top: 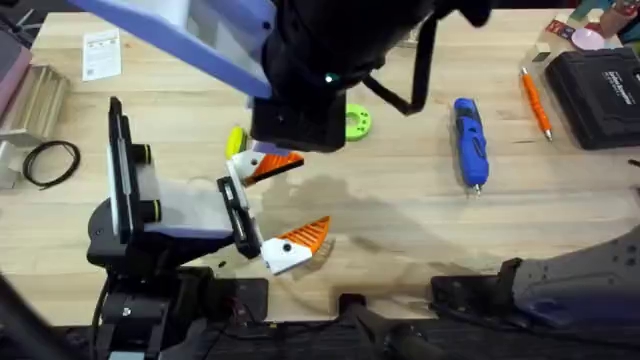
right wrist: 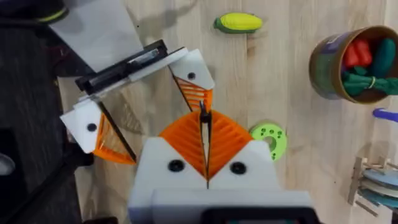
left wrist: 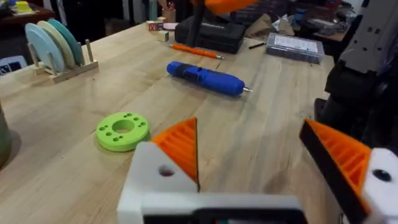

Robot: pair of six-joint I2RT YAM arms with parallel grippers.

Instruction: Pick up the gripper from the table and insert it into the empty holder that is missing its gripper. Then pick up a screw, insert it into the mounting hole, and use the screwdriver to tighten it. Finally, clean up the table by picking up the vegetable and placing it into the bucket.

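My left gripper (top: pixel 285 203) (left wrist: pixel 261 155) lies open low over the table. Each of its white bases carries an orange tip. The far base, the holder (right wrist: pixel 193 70), has a hole in it, and the orange gripper (right wrist: pixel 196 96) (top: pixel 272 165) sits in it. Hovering just above that finger, my right gripper (right wrist: pixel 204 134) is shut, its orange pads holding a small black screw; its arm (top: pixel 330 70) looms dark over the table's middle. The yellow vegetable (right wrist: pixel 238 23) (top: pixel 236 140) lies beyond the left gripper. The bucket (right wrist: pixel 323 62) holds red and green toys. To the right lies the blue screwdriver (top: pixel 470 140) (left wrist: pixel 205 78).
A green disc with holes (top: pixel 357 122) (left wrist: pixel 122 130) lies between the bucket and the screwdriver. An orange pen tool (top: pixel 535 100) and a black case (top: pixel 600 95) sit at the far right. A plate rack (left wrist: pixel 56 46) stands farther back. A coiled black cable (top: pixel 50 162) is at the left.
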